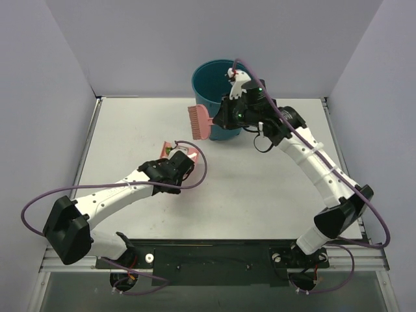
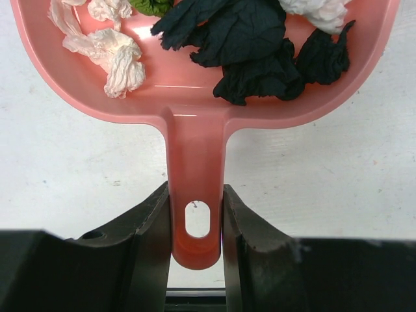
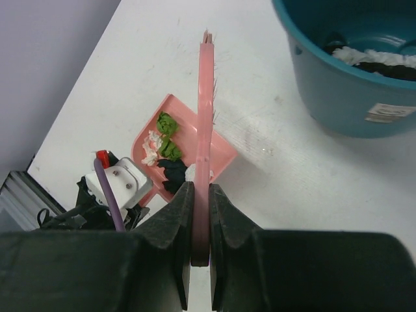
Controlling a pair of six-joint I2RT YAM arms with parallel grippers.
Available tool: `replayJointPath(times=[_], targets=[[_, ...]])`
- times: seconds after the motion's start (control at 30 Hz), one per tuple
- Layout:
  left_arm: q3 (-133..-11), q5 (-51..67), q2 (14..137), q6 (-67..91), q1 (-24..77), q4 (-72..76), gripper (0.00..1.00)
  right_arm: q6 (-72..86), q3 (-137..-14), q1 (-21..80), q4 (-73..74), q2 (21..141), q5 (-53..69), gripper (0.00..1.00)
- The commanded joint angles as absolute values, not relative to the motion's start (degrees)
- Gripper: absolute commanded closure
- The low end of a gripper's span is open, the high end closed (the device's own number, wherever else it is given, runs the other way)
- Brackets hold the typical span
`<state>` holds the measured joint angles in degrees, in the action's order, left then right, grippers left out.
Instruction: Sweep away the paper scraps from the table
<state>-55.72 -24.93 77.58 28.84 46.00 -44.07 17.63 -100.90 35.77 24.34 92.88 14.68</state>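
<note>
We saw the left gripper (image 2: 196, 221) clamped on the handle of the pink dustpan (image 2: 185, 94), one finger pressed to each side of the handle just above its hanging hole. The paper scraps (image 2: 247, 45) lay piled in the pan: black ones in the middle, white ones to either side and a bit of green at the far rim. The pan sat left of centre on the white table (image 1: 260, 188), low and nearly flat. We could not tell whether it touched the surface.

The right gripper (image 3: 201, 195) was closed on the pink brush (image 3: 206, 117), holding it edge-on and raised above the table. From above, the brush head stuck out to the left, overlapping the left side of the teal bucket (image 3: 338, 84). The bucket stood at the far edge of the table, with white and dark scraps inside it. The right arm curved across the right half of the table to the bucket, and the brush hung between pan and bucket. A purple cable looped over the left wrist, beside the pan.
</note>
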Motion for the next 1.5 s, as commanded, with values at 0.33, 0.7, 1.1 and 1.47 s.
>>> replayJointPath(times=[0.33,0.7,1.1,1.47], targets=[[-73.47,-24.26,76.2,21.36,43.95,-55.72,1.0,20.83,-85.98,30.42,32.34,69.1,-4.56,1.0],[-99.39,-28.47,88.57,13.99,41.92,-59.5,1.0,20.48,-70.15,25.67,35.16,58.19,-8.0,1.0],[-134.81,-37.43,110.82,1.86,38.85,-61.7,1.0,22.15,-60.83,25.58,35.25,54.76,-5.89,1.0],[-139.67,-54.38,121.02,-23.68,40.25,-39.58,1.0,21.97,-58.45,25.66,36.47,52.91,-7.21,1.0]])
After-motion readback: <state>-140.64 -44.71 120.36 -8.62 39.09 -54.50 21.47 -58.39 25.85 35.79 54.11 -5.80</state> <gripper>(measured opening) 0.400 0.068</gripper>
